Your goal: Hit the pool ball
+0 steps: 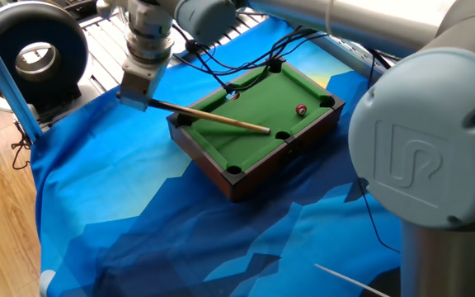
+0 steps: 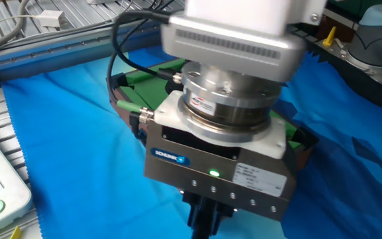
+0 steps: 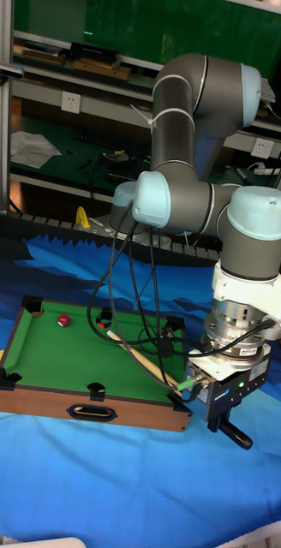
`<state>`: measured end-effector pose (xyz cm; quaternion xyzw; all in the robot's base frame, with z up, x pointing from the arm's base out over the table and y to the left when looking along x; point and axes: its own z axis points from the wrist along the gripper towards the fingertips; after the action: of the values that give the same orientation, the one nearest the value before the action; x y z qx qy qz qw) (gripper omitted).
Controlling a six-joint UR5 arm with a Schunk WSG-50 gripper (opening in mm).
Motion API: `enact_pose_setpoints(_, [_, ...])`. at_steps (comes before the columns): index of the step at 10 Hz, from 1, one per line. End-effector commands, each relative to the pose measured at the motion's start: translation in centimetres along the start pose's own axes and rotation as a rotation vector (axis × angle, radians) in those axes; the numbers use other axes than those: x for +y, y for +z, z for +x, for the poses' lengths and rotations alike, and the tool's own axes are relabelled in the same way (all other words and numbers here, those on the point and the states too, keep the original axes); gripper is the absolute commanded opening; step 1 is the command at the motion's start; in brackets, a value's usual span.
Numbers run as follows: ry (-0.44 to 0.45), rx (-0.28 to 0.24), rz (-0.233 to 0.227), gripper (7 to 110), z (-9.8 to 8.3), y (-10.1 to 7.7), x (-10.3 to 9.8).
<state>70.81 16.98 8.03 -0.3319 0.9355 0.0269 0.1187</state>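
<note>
The pool ball (image 1: pixel 301 109) is a tiny dark-red ball on the green felt of the small wooden pool table (image 1: pixel 221 169), near its right pockets. It also shows at the table's far left (image 3: pixel 63 320) in the tall fixed view. My gripper (image 1: pixel 142 101) hangs off the table's left corner, shut on the butt of a wooden cue stick (image 1: pixel 213 119). The cue lies across the felt, and its tip (image 1: pixel 267 129) stops a short way left of the ball without touching it. In the other fixed view the gripper's body fills the frame and its fingers (image 2: pixel 207 219) point down.
A small pale ball (image 1: pixel 232 95) rests by the far side pocket. Black cables (image 1: pixel 221 62) trail over the table's back edge. A blue cloth (image 1: pixel 122 206) covers the surface. A black ring-shaped device (image 1: pixel 35 54) stands at the far left, and a grey joint of my own arm looms at the right.
</note>
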Motion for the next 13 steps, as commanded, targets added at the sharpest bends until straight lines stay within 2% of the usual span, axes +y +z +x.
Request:
enact_pose_setpoints(1, [-0.031,-0.031,-0.017,7,-0.7,0.1,1.1])
enact_pose_setpoints(2, [-0.015,-0.042,-0.033,7,-0.9,-0.1,1.6])
enact_pose_setpoints(6, [-0.013,-0.076,0.001,7,-1.6,0.0,2.4])
enact_pose_setpoints(8, [-0.085,-0.085,0.006,7,-1.7,-0.3,2.8])
enact_pose_setpoints(10, [-0.214,-0.105,0.049,7,-2.2,-0.7,2.2])
enact_pose_setpoints(11, [-0.235,-0.099,0.066,7,-2.0,-0.8,2.0])
enact_pose_setpoints(13, [-0.203,-0.103,0.051,7,-1.9,-0.6,2.6])
